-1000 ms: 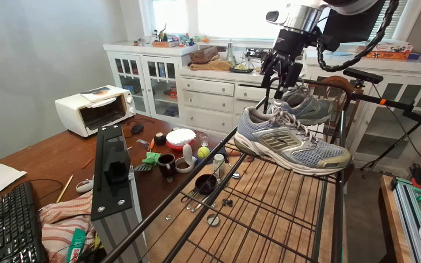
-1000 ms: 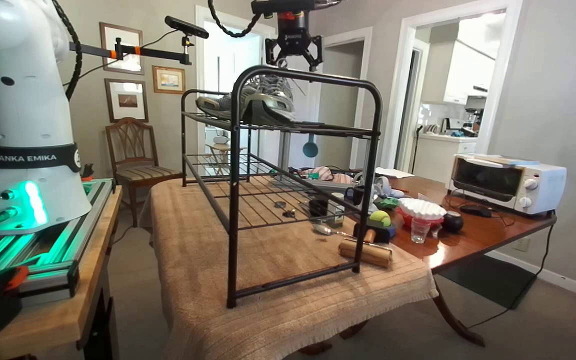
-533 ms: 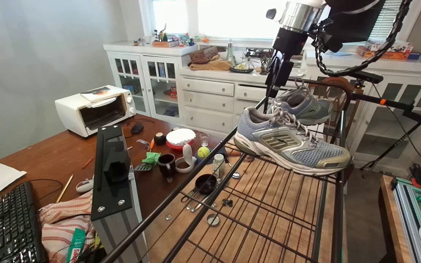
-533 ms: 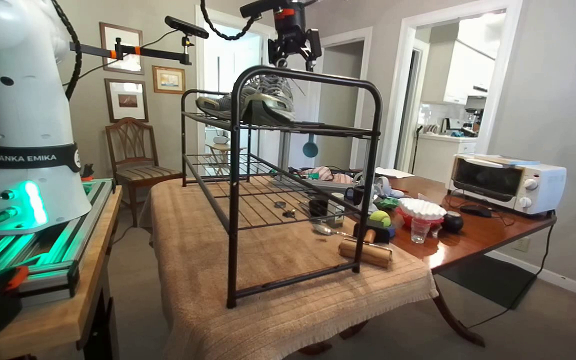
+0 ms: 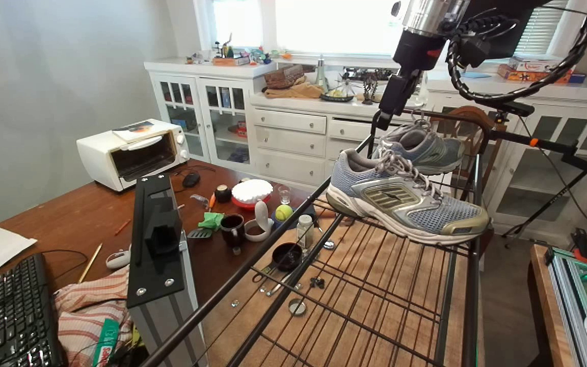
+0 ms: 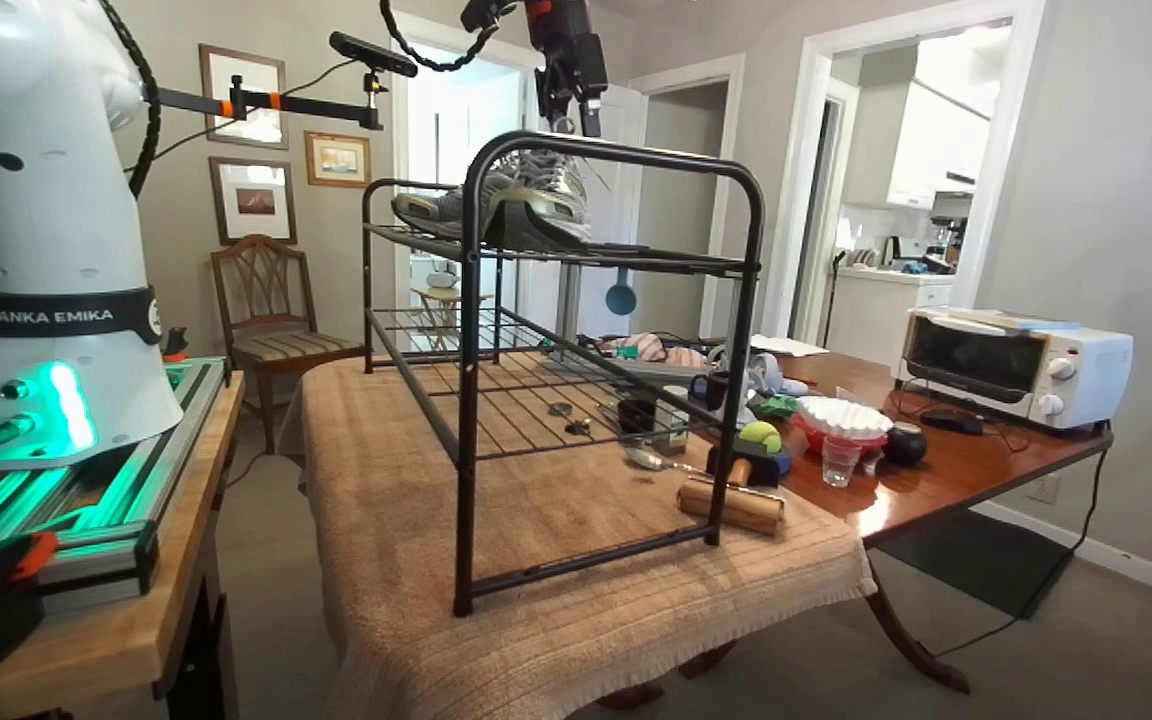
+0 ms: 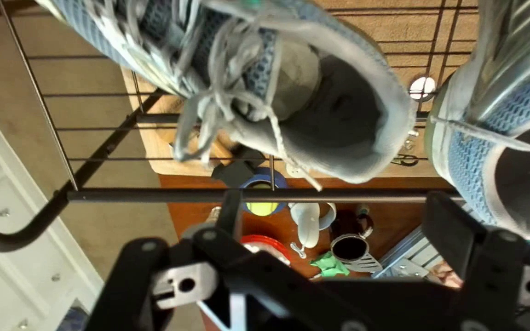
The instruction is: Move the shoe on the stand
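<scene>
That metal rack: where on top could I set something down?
In an exterior view, the rack has bare slats from the near shoe toward the camera, between its sides. The wrist view shows a bare corner between the far shoe and the rack's curved end. It's crowded around both shoes, with the tool hanging nearby.

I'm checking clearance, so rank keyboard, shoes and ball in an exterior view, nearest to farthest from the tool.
1. Shoes: on the stand, lower right of the tool.
2. Ball: picture left of the stand.
3. Keyboard: picture's lower left.
</scene>
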`<move>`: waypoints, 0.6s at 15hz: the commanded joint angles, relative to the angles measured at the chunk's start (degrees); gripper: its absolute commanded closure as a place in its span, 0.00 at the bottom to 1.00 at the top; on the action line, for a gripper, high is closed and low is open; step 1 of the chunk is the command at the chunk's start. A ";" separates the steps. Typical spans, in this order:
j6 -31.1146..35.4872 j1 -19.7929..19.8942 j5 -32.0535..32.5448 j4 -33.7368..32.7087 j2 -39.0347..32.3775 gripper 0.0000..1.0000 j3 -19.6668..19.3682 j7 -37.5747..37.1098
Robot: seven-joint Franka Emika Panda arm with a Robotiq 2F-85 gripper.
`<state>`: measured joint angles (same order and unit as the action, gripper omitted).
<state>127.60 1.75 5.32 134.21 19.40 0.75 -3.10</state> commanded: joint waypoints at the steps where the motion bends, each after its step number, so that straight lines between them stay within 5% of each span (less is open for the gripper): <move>1: -5.66 1.73 0.83 0.99 2.66 0.00 2.00 -11.29; 9: -10.69 3.38 0.32 2.13 4.41 0.00 3.66 -27.04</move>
<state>117.72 3.89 5.40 134.41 22.33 3.22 -25.27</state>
